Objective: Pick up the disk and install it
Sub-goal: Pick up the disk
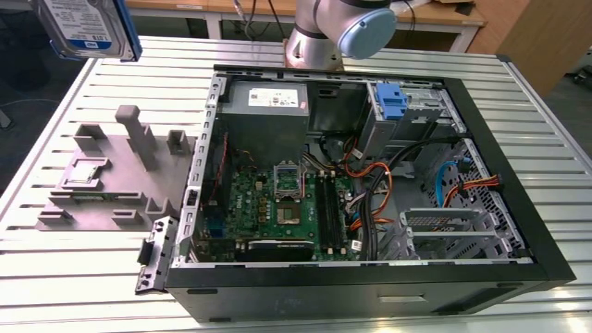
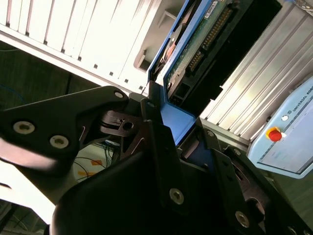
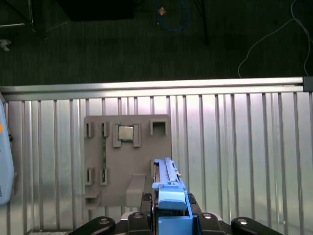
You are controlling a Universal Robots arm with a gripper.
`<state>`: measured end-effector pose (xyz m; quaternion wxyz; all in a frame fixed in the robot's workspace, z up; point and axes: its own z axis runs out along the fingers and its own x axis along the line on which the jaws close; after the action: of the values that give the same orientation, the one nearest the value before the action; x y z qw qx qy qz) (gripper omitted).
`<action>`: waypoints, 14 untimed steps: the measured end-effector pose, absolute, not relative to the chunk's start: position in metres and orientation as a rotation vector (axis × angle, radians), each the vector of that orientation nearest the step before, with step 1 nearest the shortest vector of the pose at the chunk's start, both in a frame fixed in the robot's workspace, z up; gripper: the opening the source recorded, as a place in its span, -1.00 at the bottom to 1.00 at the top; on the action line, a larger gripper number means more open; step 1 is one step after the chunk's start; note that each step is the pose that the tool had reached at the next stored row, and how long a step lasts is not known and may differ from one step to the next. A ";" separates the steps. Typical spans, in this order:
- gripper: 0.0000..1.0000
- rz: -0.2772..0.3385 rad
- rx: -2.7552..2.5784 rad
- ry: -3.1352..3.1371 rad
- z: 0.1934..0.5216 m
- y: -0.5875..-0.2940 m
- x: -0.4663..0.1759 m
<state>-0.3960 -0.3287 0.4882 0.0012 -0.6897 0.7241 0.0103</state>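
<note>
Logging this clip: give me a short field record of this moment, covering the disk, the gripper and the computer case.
disk: silver rectangular hard drive in a blue plastic carrier, held in the air at the exterior view's top left, outside the case
gripper: black gripper, shut on the carrier's end
case: open black computer case on the slatted metal table
drive bay: blue plastic bracket fixed there; disk not installed
holder: grey slotted plastic holder beside the case

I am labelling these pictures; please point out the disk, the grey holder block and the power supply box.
the disk (image 1: 83,24): exterior view, on its label.
the grey holder block (image 1: 102,200): exterior view, on its flat base.
the power supply box (image 1: 263,123): exterior view, on its grey face.
</note>
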 end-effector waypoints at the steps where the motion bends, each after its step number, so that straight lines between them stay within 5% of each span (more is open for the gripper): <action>1: -0.26 0.032 -2.165 2.273 0.488 -0.329 -0.395; 14: -0.26 0.032 -2.165 2.273 0.492 -0.329 -0.393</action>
<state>-0.3927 -0.3287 0.4921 0.0012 -0.6897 0.7240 0.0103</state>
